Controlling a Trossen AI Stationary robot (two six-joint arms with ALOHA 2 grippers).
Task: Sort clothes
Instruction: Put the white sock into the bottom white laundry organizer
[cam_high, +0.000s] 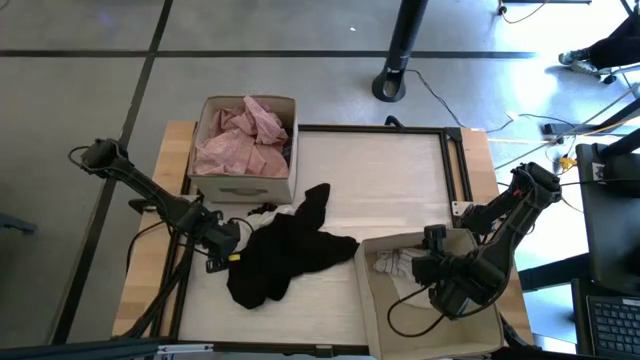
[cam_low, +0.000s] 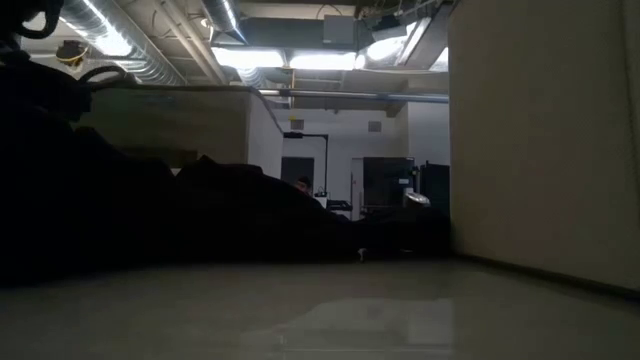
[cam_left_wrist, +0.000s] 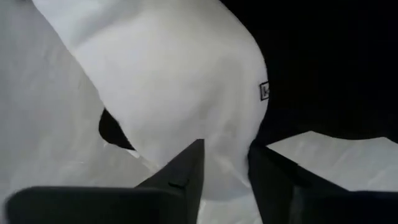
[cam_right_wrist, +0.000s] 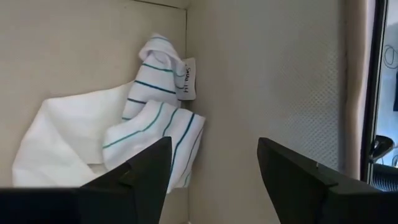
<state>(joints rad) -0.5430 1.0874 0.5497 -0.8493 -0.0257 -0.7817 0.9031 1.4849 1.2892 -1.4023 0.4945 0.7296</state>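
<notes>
A black garment (cam_high: 285, 255) lies spread on the pale table mat, and shows as a dark heap (cam_low: 150, 215) in the low view. My left gripper (cam_high: 225, 250) points down at its left edge. In the left wrist view its fingers (cam_left_wrist: 227, 171) stand partly closed on either side of a pale fold of cloth (cam_left_wrist: 186, 81) with a small tag (cam_left_wrist: 264, 91), beside the black cloth (cam_left_wrist: 336, 62). My right gripper (cam_high: 432, 272) hangs open inside the right cardboard box (cam_high: 365, 290), above a white, teal-striped garment (cam_right_wrist: 149, 118) lying in the box's corner. Pink garments (cam_high: 245, 135) fill the left box (cam_high: 240, 185). My left gripper comes from above, pointing down, with one finger (cam_left_wrist: 186, 171) on each side of the pale fold's lower edge (cam_left_wrist: 225, 149). Whether the fingers touch the cloth I cannot tell.
A dark frame (cam_high: 455, 160) borders the mat, with bare mat at the far right between the two boxes. The right box's wall (cam_low: 540, 140) stands tall at the right of the low view. A black stand's foot (cam_high: 392, 85) and cables lie on the floor beyond the table.
</notes>
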